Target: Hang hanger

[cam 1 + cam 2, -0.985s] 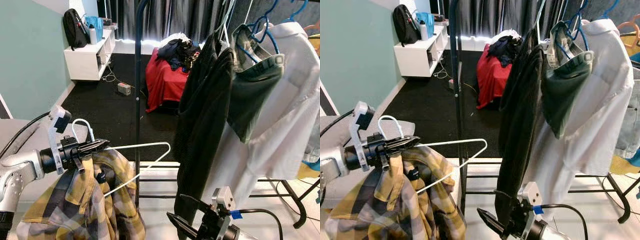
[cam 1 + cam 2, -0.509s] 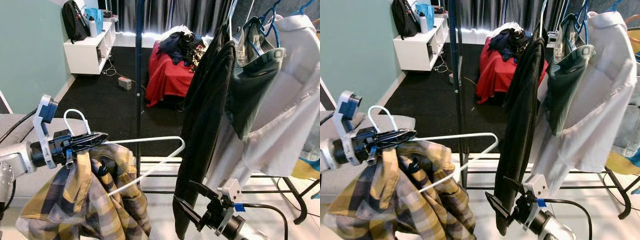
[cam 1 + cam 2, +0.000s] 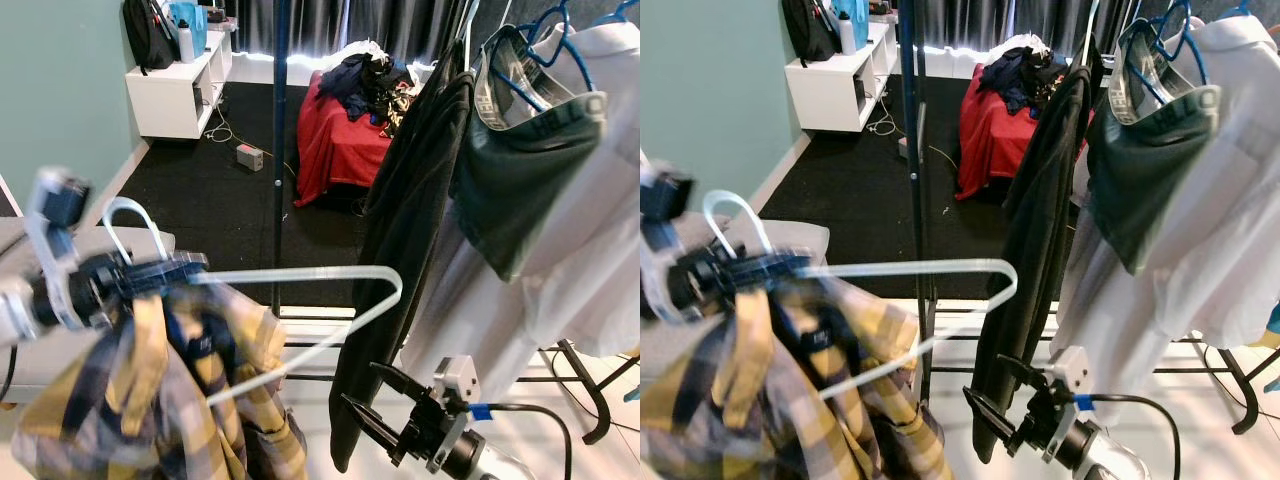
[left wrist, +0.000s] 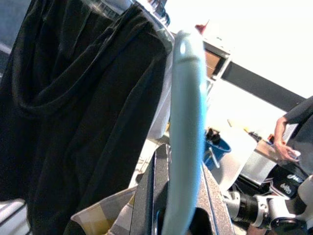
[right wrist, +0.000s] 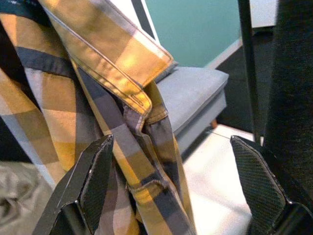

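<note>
White wire hanger [image 3: 300, 290] carrying a yellow plaid shirt [image 3: 150, 400] now sits higher and nearer the garment rack than a second ago; the head view has tilted too, so part of that shift is camera motion. Left hand [image 3: 150, 275], motion-blurred, is clamped on the hanger just below its hook [image 3: 130, 225]. Judgement: lift toward the rail under way, hook not yet over it. Hanger's far corner nearly touches the hanging black garment [image 3: 400, 250] beside the dark upright pole [image 3: 280, 150]. Shirt droops bunched, collar off-centre. Right hand [image 3: 1005, 415] is low near the black garment's hem, fingers spread wide, holding nothing. Snag on the black garment possible.
</note>
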Tool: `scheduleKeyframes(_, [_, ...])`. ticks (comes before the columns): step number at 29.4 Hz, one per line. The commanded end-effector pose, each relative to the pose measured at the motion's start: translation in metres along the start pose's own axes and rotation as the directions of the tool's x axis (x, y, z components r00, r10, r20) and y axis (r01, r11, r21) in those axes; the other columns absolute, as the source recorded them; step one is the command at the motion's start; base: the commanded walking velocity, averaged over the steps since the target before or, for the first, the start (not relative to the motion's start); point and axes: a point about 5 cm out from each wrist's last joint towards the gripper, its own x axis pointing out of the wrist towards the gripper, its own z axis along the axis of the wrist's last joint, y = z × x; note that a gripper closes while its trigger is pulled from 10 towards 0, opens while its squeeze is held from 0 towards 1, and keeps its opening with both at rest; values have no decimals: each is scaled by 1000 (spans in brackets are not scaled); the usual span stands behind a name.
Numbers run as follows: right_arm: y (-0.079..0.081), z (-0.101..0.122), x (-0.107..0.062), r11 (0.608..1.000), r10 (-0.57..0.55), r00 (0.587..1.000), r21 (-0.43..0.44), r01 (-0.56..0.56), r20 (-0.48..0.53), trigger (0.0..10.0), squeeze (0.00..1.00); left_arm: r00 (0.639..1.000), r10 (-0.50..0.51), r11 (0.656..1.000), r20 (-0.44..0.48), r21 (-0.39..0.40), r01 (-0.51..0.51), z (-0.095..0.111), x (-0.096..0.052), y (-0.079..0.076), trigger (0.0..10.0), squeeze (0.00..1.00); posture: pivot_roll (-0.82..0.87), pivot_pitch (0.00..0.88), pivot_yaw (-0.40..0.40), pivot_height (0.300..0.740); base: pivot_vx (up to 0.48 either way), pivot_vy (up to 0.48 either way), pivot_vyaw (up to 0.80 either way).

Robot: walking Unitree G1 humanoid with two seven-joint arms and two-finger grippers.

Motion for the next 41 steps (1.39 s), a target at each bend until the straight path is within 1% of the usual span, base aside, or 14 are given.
scheduleKeyframes(1, [-1,2,-4,999,-9,1000,44,8,24,10000,0,999,-27,1000,23,-11,27,2,1,-2,10000,0,50,203,-47,740,0,0,0])
scheduleKeyframes(2, [-2,4,-6,994,-13,998,112,7,54,10000,0,999,-24,1000,23,-14,24,2,0,-1,10000,0,55,208,-45,740,0,0,0])
scheduleKeyframes(4, [-2,4,-6,994,-13,998,112,7,54,10000,0,999,-24,1000,23,-14,24,2,0,-1,10000,0,55,208,-45,740,0,0,0])
scheduleKeyframes(6, [-7,11,-8,976,-45,990,217,15,133,10000,0,998,-43,999,41,-31,45,4,1,0,10000,0,58,211,-39,740,0,0,0])
scheduleKeyframes(7, [-7,11,-8,976,-45,990,217,15,133,10000,0,998,-43,999,41,-31,45,4,1,0,10000,0,58,211,-39,740,0,0,0])
scheduleKeyframes(10, [-16,18,-1,927,-55,971,374,-37,232,10000,0,993,-106,992,44,-67,109,7,8,-6,10000,0,68,209,-25,740,0,0,0])
scheduleKeyframes(13, [-16,20,7,906,-33,968,416,-76,248,10000,0,989,-139,986,41,-85,142,6,13,-10,10000,0,70,212,-22,740,0,0,0])
scheduleKeyframes(16, [-16,21,12,903,-18,969,419,-90,246,10000,0,987,-156,983,38,-92,159,5,17,-12,10000,0,75,206,-19,740,0,0,0])
scheduleKeyframes(18, [-18,18,35,938,3,982,340,-69,191,10000,0,977,-209,971,45,-109,213,-1,31,-17,10000,0,77,206,-16,740,0,0,0])
scheduleKeyframes(22, [-19,16,54,964,21,990,259,-57,141,10000,0,969,-239,962,56,-119,244,-6,43,-19,10000,0,83,208,-19,740,0,0,0])
scheduleKeyframes(31, [-14,13,81,980,71,992,178,-88,99,10000,0,949,-306,938,79,-146,314,-15,67,-26,10000,0,90,212,-14,740,0,0,0])
scheduleKeyframes(35, [-16,12,83,978,60,992,192,-81,114,10000,0,947,-310,936,86,-148,320,-15,69,-27,10000,0,92,209,-14,740,0,0,0])
scheduleKeyframes(40, [-14,12,86,953,82,983,276,-126,166,10000,0,944,-315,933,95,-151,327,-15,70,-28,10000,0,95,210,-12,740,0,0,0])
scheduleKeyframes(41, [-13,13,87,934,95,976,322,-156,197,10000,0,944,-314,933,100,-152,326,-14,71,-28,10000,0,97,210,-9,740,0,0,0])
